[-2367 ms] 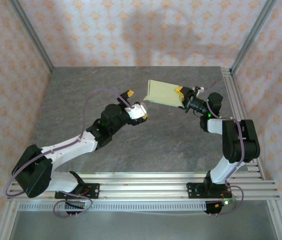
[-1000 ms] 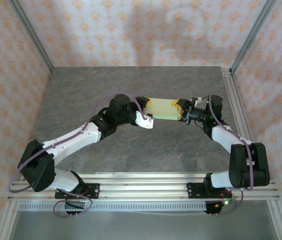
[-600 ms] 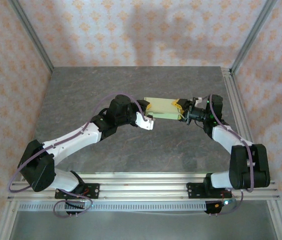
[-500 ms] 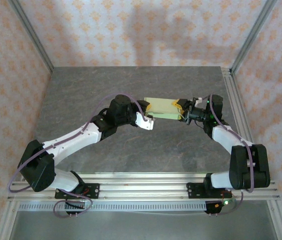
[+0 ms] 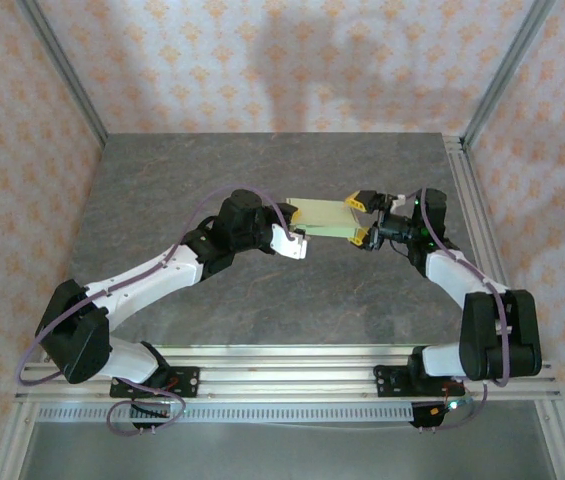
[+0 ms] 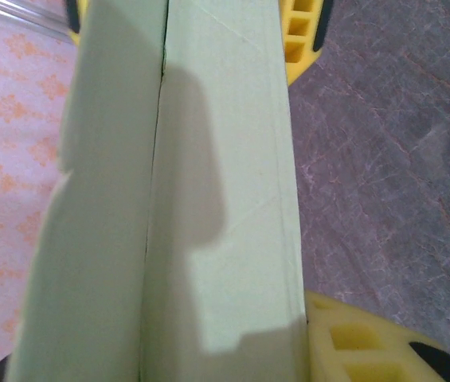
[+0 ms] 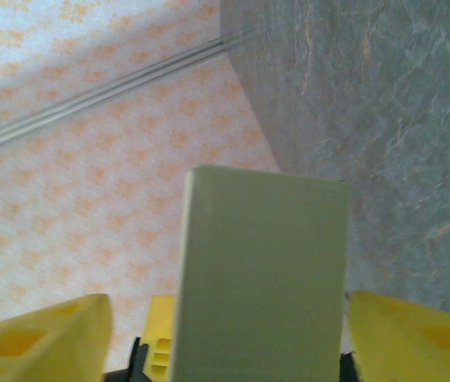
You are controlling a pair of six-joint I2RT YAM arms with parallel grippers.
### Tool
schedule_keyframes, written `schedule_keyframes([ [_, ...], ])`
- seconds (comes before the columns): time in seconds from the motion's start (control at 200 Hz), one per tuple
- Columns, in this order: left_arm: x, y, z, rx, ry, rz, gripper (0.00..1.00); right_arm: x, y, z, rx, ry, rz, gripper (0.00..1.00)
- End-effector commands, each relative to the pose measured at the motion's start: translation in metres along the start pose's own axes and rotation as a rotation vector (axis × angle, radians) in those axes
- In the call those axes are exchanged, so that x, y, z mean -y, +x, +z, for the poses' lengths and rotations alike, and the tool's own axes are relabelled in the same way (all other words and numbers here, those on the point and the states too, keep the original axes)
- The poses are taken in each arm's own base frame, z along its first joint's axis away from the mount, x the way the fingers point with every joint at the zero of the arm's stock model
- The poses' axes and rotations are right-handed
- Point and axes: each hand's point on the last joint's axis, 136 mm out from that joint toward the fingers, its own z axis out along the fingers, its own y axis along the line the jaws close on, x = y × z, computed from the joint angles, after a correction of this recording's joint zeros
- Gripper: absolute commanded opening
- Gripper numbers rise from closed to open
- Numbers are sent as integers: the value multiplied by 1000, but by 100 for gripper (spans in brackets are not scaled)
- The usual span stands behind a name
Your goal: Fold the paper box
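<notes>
Left hand (image 5: 299,224) clamps paper box (image 5: 326,216); right hand (image 5: 362,217) spread wide, fingers clear of box.

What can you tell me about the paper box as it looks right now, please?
The paper box is pale yellow-green thin card, folded into a long rectangular box shape with a lengthwise seam and faint creases. It is held above the grey table, lying lengthwise between the two grippers. The left gripper clamps its left end. The right gripper stands open around its right end, with its fingers clear of the card.
</notes>
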Motion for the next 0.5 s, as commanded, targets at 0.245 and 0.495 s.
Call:
schedule_keyframes([
  [0.245,21,13,7,36,72,-310,34,3,-18,-36,203,182,-210,95],
  [0.495,49,13,12,50,169,-596,34,6,-27,-55,333,291,-422,95],
])
